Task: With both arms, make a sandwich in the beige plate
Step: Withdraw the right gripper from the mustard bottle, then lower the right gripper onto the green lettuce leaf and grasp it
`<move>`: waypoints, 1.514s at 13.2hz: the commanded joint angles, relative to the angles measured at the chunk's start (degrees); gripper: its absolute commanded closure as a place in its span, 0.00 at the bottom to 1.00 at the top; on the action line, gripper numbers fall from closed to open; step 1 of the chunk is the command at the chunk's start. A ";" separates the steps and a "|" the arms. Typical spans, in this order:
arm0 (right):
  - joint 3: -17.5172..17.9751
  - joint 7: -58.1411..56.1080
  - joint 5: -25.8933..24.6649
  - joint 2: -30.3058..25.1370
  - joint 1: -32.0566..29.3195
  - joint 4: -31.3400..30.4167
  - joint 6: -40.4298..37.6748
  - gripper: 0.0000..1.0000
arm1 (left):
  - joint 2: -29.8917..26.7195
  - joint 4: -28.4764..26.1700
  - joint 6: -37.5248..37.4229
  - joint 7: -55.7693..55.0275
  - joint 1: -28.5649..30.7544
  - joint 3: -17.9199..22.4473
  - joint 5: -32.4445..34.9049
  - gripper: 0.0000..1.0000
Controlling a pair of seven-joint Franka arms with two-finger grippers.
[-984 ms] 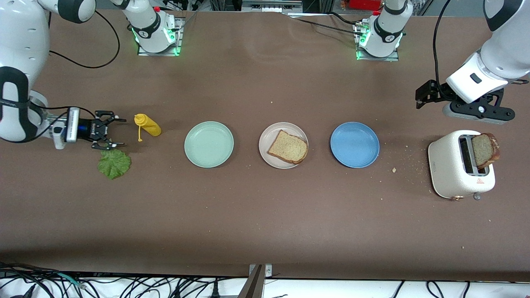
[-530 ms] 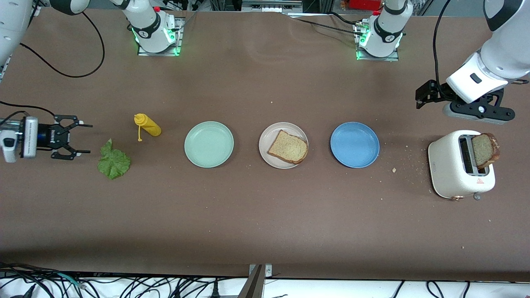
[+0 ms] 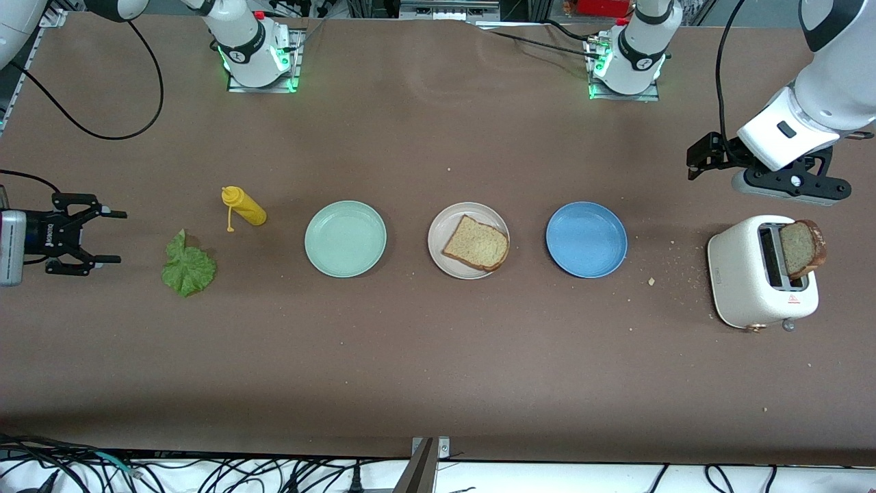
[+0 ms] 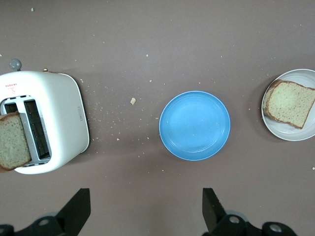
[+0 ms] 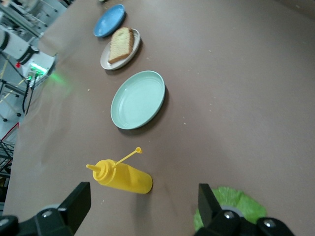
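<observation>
One bread slice (image 3: 476,242) lies on the beige plate (image 3: 438,236) in the middle of the row of plates. A second slice (image 3: 802,248) stands in the white toaster (image 3: 753,281) at the left arm's end. The green lettuce leaf (image 3: 188,267) lies flat on the table at the right arm's end. My right gripper (image 3: 122,237) is open and empty over bare table, apart from the leaf (image 5: 241,204). My left gripper (image 4: 146,206) hangs open and empty over the table beside the toaster (image 4: 54,118).
A yellow mustard bottle (image 3: 244,207) stands upright between the leaf and the mint-green plate (image 3: 345,239). A blue plate (image 3: 586,239) sits between the beige plate and the toaster. Crumbs are scattered near the toaster.
My right gripper has drawn back from over the lettuce toward the right arm's end of the table, still open and empty. The left arm has not moved.
</observation>
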 commanded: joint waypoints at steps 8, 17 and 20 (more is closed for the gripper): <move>8.64 44.37 -32.15 -6.25 8.66 0.34 20.46 0.01 | 0.00 0.58 -0.81 -0.63 0.12 0.03 -1.34 0.00; 19.67 67.98 -43.91 -8.21 5.84 -26.92 56.45 0.01 | 0.00 0.58 -0.99 -0.62 0.12 0.03 -1.34 0.00; 21.79 69.05 -39.88 -8.20 4.96 -30.71 58.66 0.01 | 0.00 0.58 -0.99 -0.54 0.12 0.03 -1.34 0.00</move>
